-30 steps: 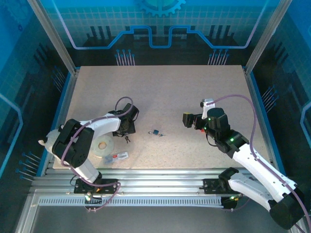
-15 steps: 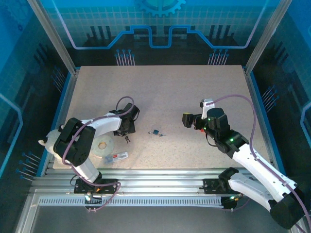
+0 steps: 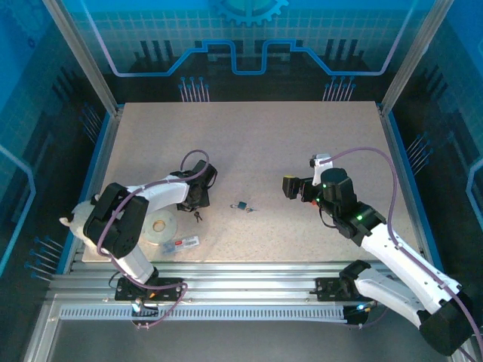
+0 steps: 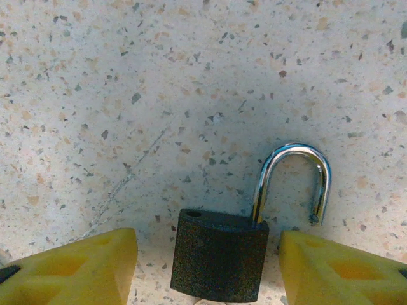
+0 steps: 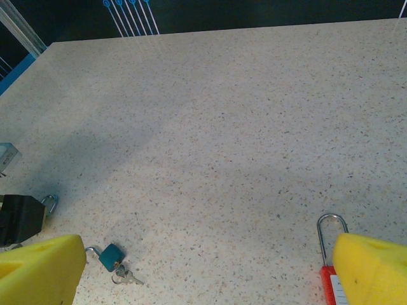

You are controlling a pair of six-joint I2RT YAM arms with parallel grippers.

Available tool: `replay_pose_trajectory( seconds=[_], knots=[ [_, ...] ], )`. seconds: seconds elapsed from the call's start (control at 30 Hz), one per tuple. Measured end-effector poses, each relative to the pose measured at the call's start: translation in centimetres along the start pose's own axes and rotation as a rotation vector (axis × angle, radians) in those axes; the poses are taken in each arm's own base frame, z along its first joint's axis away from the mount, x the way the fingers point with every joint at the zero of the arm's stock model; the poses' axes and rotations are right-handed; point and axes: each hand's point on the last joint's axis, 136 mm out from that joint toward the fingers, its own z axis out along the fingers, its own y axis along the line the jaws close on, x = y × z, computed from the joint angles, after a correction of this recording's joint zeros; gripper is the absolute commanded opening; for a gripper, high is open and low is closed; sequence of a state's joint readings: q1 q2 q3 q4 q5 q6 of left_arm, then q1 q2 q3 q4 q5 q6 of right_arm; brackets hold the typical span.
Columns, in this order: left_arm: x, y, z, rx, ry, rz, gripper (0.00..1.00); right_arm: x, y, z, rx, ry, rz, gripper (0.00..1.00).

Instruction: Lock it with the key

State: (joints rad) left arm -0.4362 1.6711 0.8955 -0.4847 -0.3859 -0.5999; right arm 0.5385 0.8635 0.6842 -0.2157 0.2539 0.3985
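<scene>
The black padlock (image 4: 219, 254) lies flat on the bench (image 4: 159, 76) between the yellow fingers (image 4: 82, 267) of the left hand (image 4: 208, 254), which stand apart with a gap on each side of its body. Its long axis runs straight away from the wrist, with the open shackle (image 4: 294, 159) pointing outward. The right hand (image 5: 208, 251) is spread wide and empty, with a teal padlock (image 5: 112, 256) and keys (image 5: 127, 276) near one finger and a red padlock (image 5: 327, 279) beside the other.
</scene>
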Motion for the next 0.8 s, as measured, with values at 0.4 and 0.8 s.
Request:
replay_pose_trajectory(
  seconds=[0.4,0.8],
  knots=[
    [-0.06,-0.35,0.15,0.007,-0.006,0.003,0.54,-0.03,0.09,-0.08,-0.003,-0.002,-0.001,1.0],
    [-0.1,-0.49,0.13,0.011,-0.009,0.004,0.49,-0.1,0.15,-0.18,-0.004,-0.006,-0.002,1.0]
  ],
)
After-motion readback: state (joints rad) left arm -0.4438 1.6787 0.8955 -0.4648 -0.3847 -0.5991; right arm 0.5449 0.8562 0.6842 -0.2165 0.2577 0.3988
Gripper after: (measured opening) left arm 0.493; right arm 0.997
